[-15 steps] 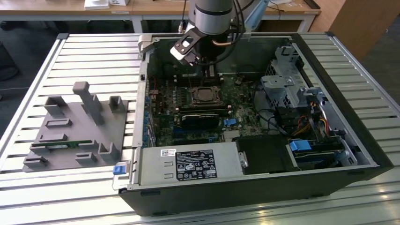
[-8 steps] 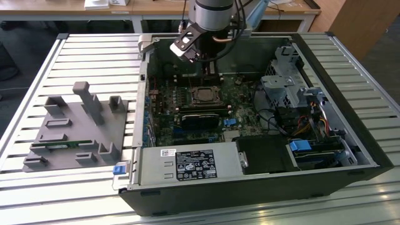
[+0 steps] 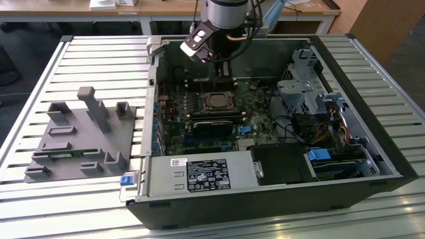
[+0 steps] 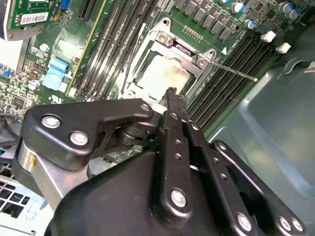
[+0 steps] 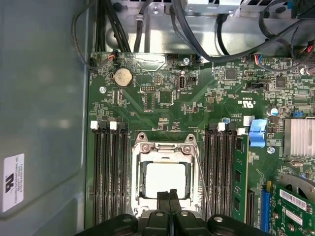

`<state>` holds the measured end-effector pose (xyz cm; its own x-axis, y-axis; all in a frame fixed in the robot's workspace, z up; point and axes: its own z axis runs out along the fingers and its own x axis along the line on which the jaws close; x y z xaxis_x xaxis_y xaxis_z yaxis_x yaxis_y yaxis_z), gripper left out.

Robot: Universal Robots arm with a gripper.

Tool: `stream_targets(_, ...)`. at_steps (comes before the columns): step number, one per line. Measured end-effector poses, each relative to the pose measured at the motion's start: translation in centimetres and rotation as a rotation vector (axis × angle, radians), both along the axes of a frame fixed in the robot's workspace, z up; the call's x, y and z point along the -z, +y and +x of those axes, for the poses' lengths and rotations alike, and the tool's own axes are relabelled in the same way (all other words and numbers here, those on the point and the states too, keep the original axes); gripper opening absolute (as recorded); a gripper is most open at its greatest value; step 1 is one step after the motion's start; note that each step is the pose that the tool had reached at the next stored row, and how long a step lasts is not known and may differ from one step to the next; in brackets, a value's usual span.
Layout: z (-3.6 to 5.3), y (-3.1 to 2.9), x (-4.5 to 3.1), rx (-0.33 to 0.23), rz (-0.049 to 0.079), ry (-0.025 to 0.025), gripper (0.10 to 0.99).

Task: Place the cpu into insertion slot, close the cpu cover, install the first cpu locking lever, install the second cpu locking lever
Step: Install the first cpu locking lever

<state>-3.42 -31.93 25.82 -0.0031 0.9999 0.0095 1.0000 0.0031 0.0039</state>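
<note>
The cpu [image 5: 165, 179] sits in the slot [image 5: 141, 183] under the lowered cover [image 5: 162, 146], and the clenched, empty end effector [image 5: 170, 195] at its edge should probably push the loose lever [image 5: 203, 184] steadily, without slipping.

One open computer case [image 3: 265, 206] lies on one slatted table [image 3: 99, 55], with one grey rack [image 3: 73, 144] beside it. Inside are one power supply box [image 3: 199, 174] and one green circuit board [image 5: 162, 98]. The board carries one cpu [image 5: 165, 177], one cpu cover [image 5: 162, 147], one coin battery [image 5: 122, 77], several white clips [image 5: 93, 125] and one finned heat sink [image 5: 298, 137]. One gripper [image 5: 170, 194] hangs over the cpu.
</note>
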Motion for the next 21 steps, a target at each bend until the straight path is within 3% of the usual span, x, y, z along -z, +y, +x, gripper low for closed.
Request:
stream_targets(8,-0.02,0.00,-0.77,-0.005,0.000,-0.0003,0.106)
stream_targets(21,-0.02,0.00,-0.78,-0.224,0.000,-0.0002,0.106)
